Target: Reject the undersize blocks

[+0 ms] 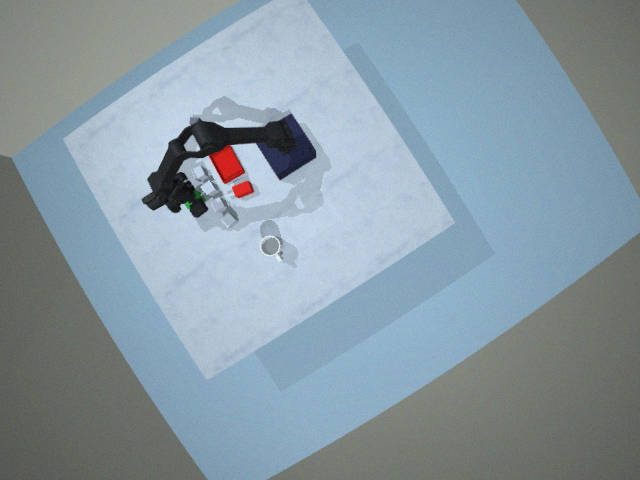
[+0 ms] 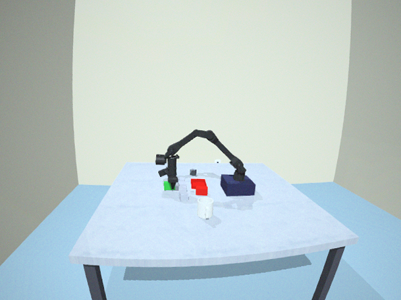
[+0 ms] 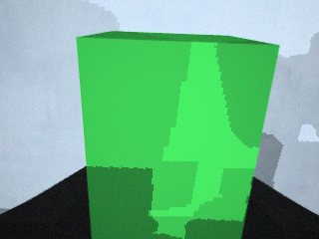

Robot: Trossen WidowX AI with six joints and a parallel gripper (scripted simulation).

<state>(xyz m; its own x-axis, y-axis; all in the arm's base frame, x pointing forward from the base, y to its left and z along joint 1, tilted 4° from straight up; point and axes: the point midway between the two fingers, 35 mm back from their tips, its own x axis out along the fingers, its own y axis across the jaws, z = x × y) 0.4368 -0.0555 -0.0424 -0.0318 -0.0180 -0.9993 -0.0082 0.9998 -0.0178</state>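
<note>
My gripper (image 1: 194,205) (image 2: 172,187) (image 3: 164,166) points down and is shut on the green gauge (image 1: 198,196) (image 2: 167,186) (image 3: 145,105), which stands up large between the dark fingers in the wrist view. The gauge is low beside the pale steel blocks, on their left in the exterior view; whether it touches one is unclear. Several blocks form a slanting row, among them one block (image 1: 200,172), another (image 1: 208,188) and an end block (image 1: 229,218) (image 2: 183,196). Their holes cannot be made out. The red tray (image 1: 235,177) lies beside the row; its inside shows no block.
A smaller red block (image 1: 242,189) (image 2: 202,190) sits by the tray. A white mug (image 1: 270,246) (image 2: 205,208) stands beyond the row's end. A small grey cube (image 2: 192,171) is farther back. My arm rises from a dark blue base box (image 1: 297,161) (image 2: 240,188) and arches over the tray side.
</note>
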